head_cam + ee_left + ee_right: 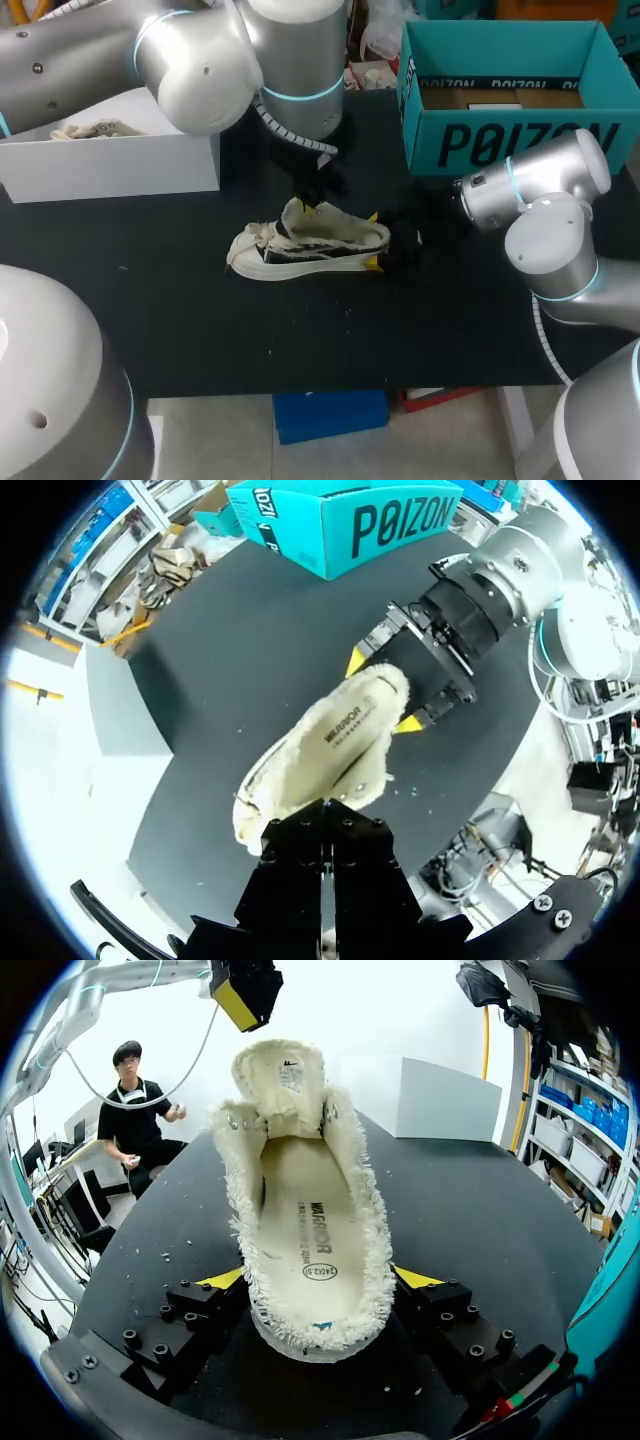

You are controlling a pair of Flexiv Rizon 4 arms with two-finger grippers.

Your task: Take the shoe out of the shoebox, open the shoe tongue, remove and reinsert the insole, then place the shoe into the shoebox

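Your right gripper (320,1282) pinched the shoe (312,1210) by its heel on the table (470,1210). Ahead of it, the tongue (285,1080) stood upright. Just above hung your left gripper (245,995), fingers seemingly pressed together.

The left arm (200,60) and right arm (545,215) are silver-grey tubes with bulbous joints, ringed by thin light-blue bands and trailing white coiled cables (295,138). The right gripper (320,1280) is black, studded with round screws (130,1338), yellow-tipped.
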